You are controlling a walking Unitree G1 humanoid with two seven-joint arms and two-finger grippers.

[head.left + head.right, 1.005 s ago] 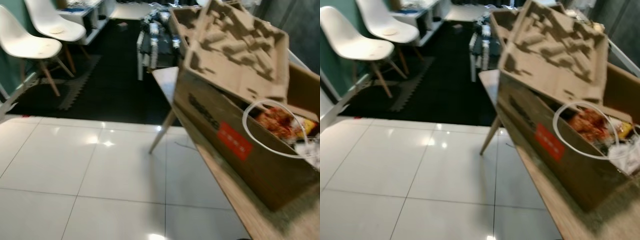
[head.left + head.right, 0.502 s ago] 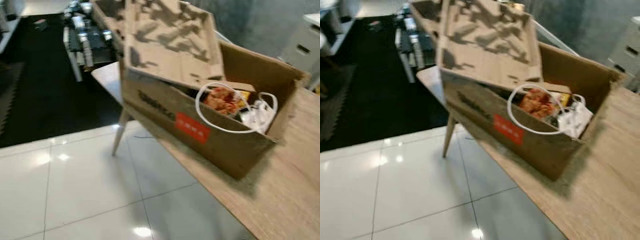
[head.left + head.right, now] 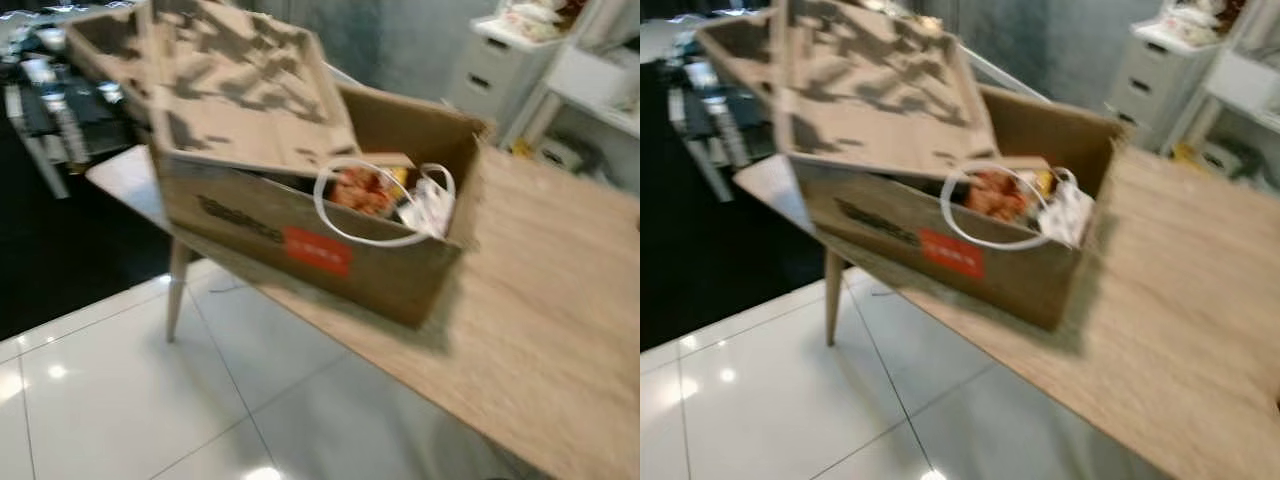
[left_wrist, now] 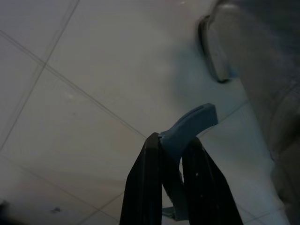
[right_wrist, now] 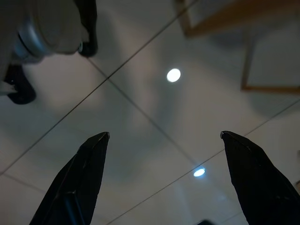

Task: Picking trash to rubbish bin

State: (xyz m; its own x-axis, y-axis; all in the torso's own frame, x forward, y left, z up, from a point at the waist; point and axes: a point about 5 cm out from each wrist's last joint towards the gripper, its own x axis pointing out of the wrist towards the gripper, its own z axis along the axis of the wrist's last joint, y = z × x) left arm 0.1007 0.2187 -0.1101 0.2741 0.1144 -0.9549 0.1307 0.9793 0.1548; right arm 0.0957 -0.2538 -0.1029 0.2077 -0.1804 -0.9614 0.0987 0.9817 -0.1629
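Both arms hung low over the tiled floor (image 4: pixel 70 93). The left gripper (image 4: pixel 171 150) was clamped on a blue scrap (image 4: pixel 190 126); the right gripper (image 5: pixel 164 154) gaped wide, empty. The camera had swung right, bringing the box (image 3: pixel 330 240) on the table (image 3: pixel 540 300) nearer centre.

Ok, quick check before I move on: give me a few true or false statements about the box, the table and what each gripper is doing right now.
1. The cardboard box stands on the wooden table. True.
2. The left gripper is open and holds nothing. False: its fingers are shut on a blue-grey piece.
3. The right gripper is open, above the tiled floor. True.
4. The box is empty. False: it holds a moulded pulp insert, a white bag and reddish packaging.
5. The box carries a red label on its side. True.
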